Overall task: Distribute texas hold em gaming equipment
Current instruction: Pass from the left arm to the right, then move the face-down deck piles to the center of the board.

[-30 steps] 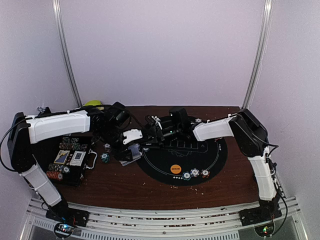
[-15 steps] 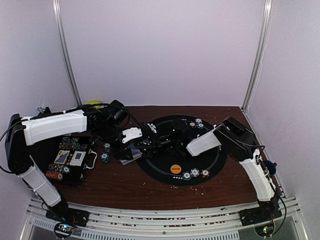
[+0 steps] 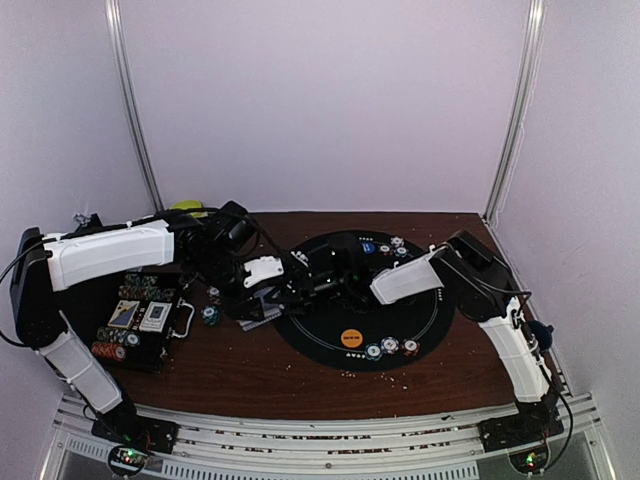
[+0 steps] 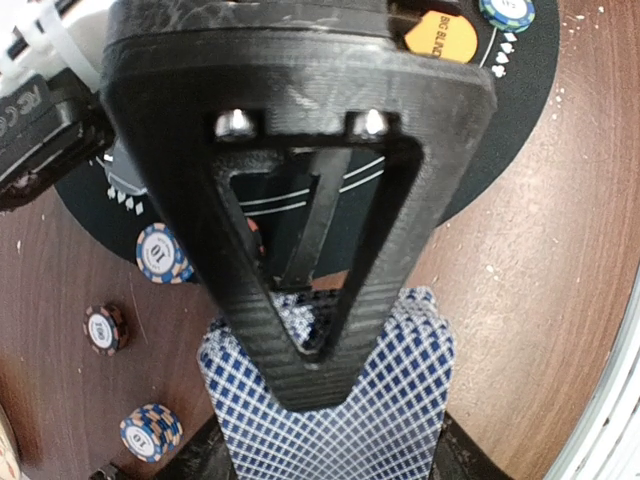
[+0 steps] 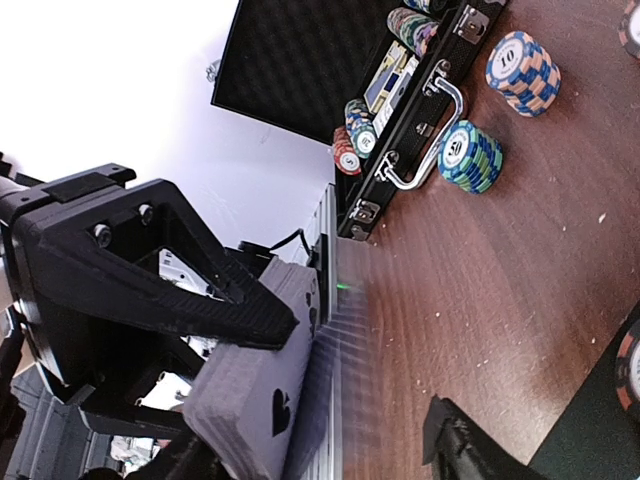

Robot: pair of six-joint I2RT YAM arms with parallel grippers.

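My left gripper is shut on a deck of playing cards with blue-checked backs and holds it over the table just left of the black round mat. My right gripper reaches across the mat to it. In the right wrist view the deck shows a spade face and lies between my right gripper's open jaws. An orange button disc and three chips lie at the mat's near edge. More chips lie at its far edge.
The open black chip case with chips and cards stands at the left. Loose chip stacks sit between the case and the deck, and show in the right wrist view. A yellow-green object lies at the back left.
My right arm has stretched left across the mat and brought its gripper up to the deck. My left gripper with the deck has stayed almost still.
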